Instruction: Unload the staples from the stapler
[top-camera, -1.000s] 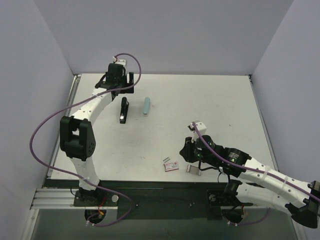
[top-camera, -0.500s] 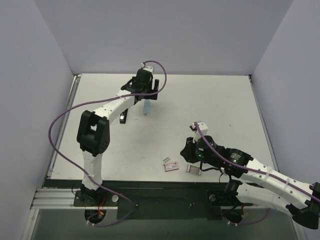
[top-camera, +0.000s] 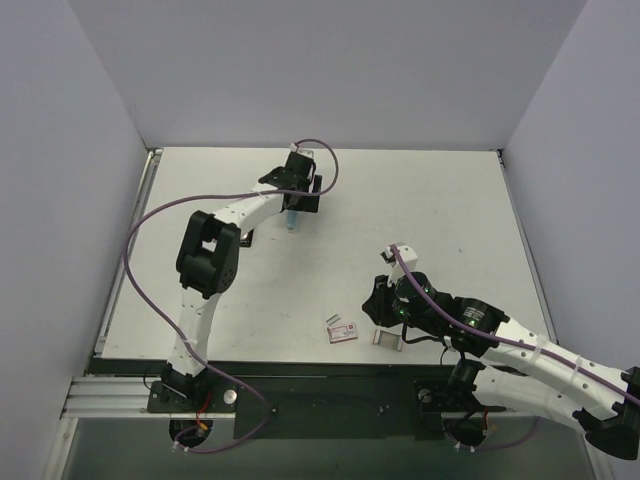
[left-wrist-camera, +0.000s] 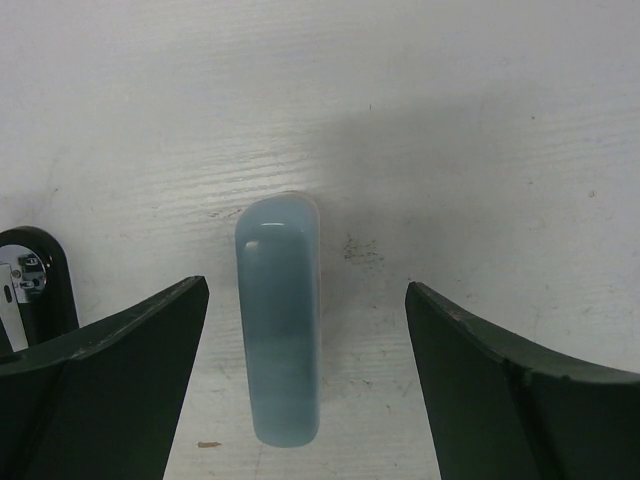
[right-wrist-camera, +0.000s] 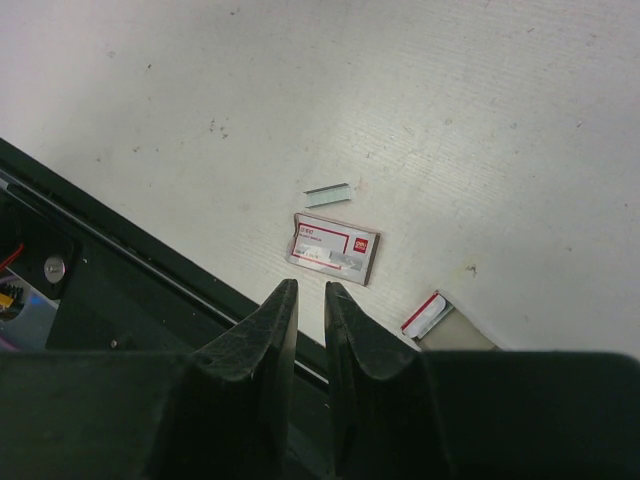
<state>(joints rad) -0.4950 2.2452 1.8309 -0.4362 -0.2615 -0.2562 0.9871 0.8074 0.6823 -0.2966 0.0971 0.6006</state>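
- Left wrist: our left claw (left-wrist-camera: 307, 288) stands wide apart astride the pale blue bar (left-wrist-camera: 278, 330), which lies flat on the tabletop (left-wrist-camera: 480, 120) and touches neither finger. The stapler (left-wrist-camera: 38, 268) shows only its rounded black end at the left edge.
- Right wrist: our right claw (right-wrist-camera: 312, 287) is all but together, gripping nothing, above a small staple box (right-wrist-camera: 334, 248) and a loose staple strip (right-wrist-camera: 329, 194).
- Top external: the stapler lies mostly hidden under the left arm (top-camera: 250, 208), just left of the bar, well apart from the right claw.

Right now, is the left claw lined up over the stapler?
No, the left claw hangs open with the blue bar between its fingers, and the stapler lies off to the side.
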